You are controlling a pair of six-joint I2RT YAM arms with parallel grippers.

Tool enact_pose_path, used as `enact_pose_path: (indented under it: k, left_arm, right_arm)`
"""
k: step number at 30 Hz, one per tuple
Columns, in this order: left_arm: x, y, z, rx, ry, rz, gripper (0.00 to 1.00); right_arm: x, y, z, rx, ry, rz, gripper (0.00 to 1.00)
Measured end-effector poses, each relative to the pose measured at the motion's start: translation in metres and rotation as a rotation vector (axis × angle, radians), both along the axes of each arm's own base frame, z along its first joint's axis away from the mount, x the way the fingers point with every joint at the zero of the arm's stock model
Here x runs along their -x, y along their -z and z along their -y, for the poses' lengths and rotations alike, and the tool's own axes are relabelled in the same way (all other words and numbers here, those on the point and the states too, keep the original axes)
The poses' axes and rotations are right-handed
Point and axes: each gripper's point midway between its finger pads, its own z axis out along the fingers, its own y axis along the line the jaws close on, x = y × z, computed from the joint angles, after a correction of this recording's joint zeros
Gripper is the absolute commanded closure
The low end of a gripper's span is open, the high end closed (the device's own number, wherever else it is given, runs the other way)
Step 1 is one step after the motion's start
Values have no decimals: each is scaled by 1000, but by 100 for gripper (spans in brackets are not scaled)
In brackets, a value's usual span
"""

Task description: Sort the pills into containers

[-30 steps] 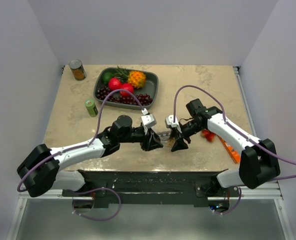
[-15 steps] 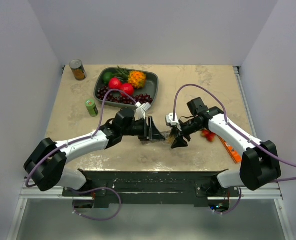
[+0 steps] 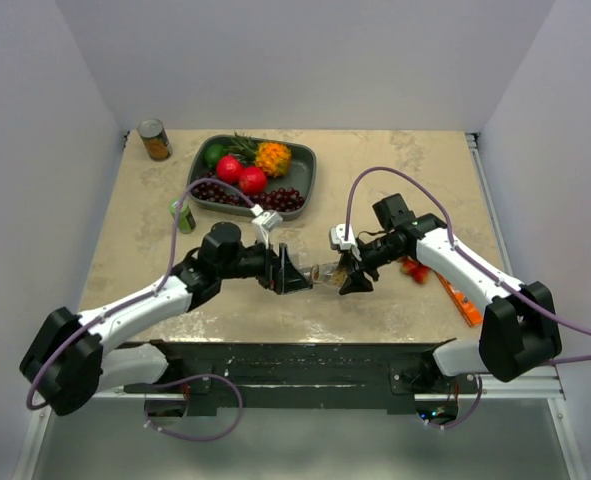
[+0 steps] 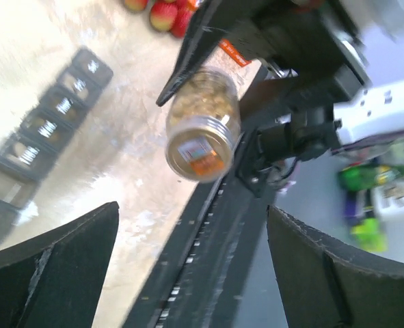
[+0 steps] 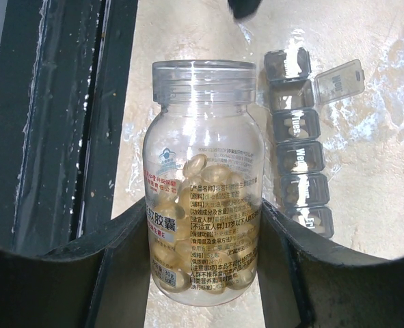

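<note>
A clear pill bottle (image 5: 205, 184) of yellow softgel pills lies on its side just above the table, and my right gripper (image 5: 203, 205) is shut on its lower body. In the top view the bottle (image 3: 327, 272) juts left from the right gripper (image 3: 353, 276). The containers (image 5: 299, 157), a grey strip of small lidded compartments, lie just to the right of the bottle in the right wrist view, with one lid (image 5: 338, 80) flipped open. My left gripper (image 4: 191, 208) is open and empty, a short way off the bottle's neck (image 4: 203, 126). The containers (image 4: 44, 130) lie below the gap between the grippers.
A dark tray (image 3: 305, 165) of fruit sits at the back, with a tin can (image 3: 155, 140) in the back left corner and a small green bottle (image 3: 182, 215) by the left arm. Orange and red items (image 3: 457, 298) lie under the right arm. The table's front edge (image 3: 305, 335) is close.
My left gripper has opened wide and drawn back to the left, away from the bottle's neck. The right gripper has kept its hold on the bottle, almost in the same spot.
</note>
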Motion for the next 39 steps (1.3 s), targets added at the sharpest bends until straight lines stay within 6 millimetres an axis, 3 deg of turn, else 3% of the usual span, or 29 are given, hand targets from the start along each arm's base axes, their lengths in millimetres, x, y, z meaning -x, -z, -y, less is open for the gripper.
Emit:
enact_pose_path:
  k: [4, 10, 16, 22, 29, 39]
  left_arm:
    - [9, -18, -20, 29, 16, 280, 0]
    - [16, -59, -53, 152, -82, 771, 0]
    - [10, -58, -51, 93, -10, 1047, 0]
    - [5, -30, -30, -5, 179, 1112, 1]
    - [19, -22, -2, -8, 325, 1178, 3]
    - [19, -7, 5, -42, 358, 1174, 4]
  right_arm:
    - [0, 0, 0, -1, 0, 1, 100]
    - [1, 0, 0, -8, -8, 8, 100]
    - [6, -3, -1, -30, -30, 23, 100]
    - [7, -1, 0, -31, -41, 31, 100]
    - [8, -1, 0, -36, -53, 39, 100]
    - [10, -3, -2, -50, -63, 35, 100]
